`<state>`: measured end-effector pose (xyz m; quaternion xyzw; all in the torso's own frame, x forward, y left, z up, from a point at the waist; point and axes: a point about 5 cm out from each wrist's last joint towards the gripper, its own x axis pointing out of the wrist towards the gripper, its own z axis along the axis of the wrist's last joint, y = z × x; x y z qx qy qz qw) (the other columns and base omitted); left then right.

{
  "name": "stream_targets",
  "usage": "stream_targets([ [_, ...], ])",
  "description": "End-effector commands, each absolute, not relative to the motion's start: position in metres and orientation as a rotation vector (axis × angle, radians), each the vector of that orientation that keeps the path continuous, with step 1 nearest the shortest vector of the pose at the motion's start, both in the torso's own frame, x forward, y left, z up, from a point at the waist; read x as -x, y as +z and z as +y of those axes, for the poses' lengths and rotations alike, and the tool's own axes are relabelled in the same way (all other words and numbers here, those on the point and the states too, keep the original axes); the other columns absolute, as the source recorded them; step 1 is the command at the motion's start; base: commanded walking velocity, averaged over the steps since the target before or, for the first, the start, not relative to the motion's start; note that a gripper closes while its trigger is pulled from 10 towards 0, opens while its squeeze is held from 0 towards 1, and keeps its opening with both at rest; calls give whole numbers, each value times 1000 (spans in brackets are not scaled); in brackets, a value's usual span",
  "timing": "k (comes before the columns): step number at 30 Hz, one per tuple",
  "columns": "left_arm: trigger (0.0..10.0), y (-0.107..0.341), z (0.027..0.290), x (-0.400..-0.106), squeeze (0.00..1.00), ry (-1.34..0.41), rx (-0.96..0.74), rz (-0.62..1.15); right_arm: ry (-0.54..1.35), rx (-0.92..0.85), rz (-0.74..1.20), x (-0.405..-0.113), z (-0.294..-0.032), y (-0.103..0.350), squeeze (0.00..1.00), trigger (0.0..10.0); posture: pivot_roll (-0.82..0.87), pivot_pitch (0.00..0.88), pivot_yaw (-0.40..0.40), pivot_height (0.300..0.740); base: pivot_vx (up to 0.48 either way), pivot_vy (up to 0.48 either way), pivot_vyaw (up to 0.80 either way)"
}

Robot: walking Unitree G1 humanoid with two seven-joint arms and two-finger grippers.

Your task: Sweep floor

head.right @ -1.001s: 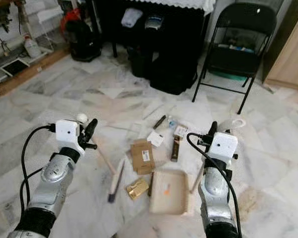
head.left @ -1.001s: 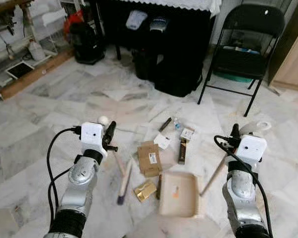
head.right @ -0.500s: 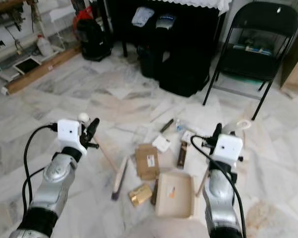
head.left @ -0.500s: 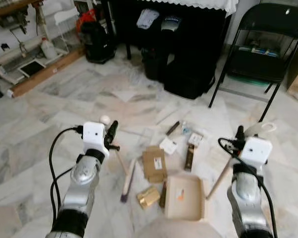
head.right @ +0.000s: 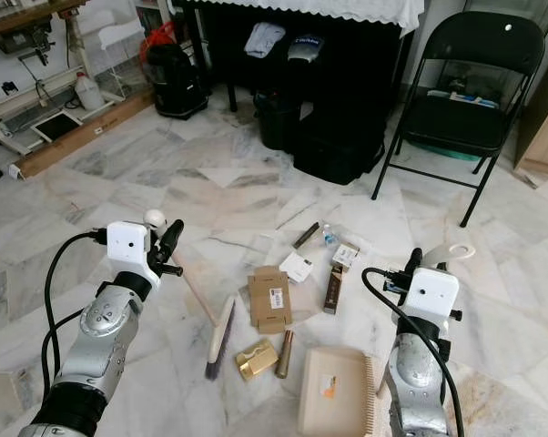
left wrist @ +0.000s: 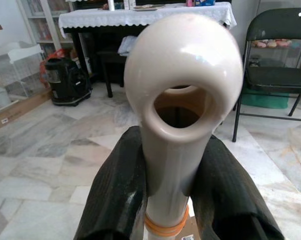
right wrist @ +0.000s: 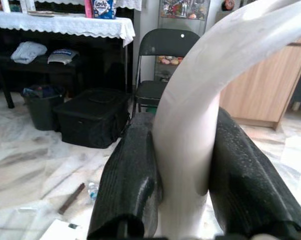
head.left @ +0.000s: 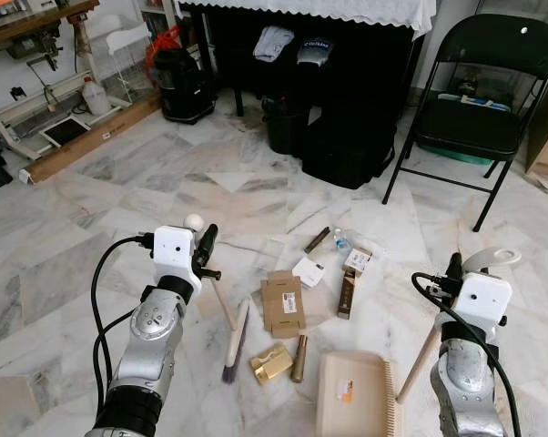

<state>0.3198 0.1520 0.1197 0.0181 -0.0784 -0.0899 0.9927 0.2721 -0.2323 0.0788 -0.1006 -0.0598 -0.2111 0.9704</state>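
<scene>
Robot holds broom and dustpan over littered marble floor.
Left gripper (head.left: pixel 204 248) clamps the broom handle (left wrist: pixel 176 150); right gripper (head.left: pixel 453 270) clamps the dustpan (head.left: pixel 356 407) handle. Cardboard box (head.left: pixel 282 302) and wrappers lie unswept; sweeping seems barely begun.

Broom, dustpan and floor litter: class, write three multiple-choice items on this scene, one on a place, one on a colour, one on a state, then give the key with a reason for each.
1. Where is the folding chair?
A. Right of the white-draped table
B. Left of the table
C. On the table

2. What colour is the dustpan?
A. Blue
B. Beige
C. Red

3. How is the left gripper?
A. Open, empty
B. Shut on a box
C. Shut on the broom handle

Key: 1 A, it stands at the table's right end. 2 B, its tray is beige. 3 C, both black fingers press the broom handle.
</scene>
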Motion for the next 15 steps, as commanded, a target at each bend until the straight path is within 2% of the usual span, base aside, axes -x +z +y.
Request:
stream_targets([
  [1, 10000, 129, 156, -320, 0, -176, -52, -194, -416, 249, -138, -274, -232, 82, 0, 10000, -1, 92, 65, 740, 0, 0, 0],
  [10, 10000, 129, 156, -321, 0, -181, -51, -186, -385, 350, -151, -281, -231, 80, 0, 10000, 4, 96, 75, 740, 0, 0, 0],
  [15, 10000, 129, 158, -322, 0, -187, -55, -177, -359, 296, -109, -287, -226, 72, 0, 10000, 12, 98, 82, 740, 0, 0, 0],
])
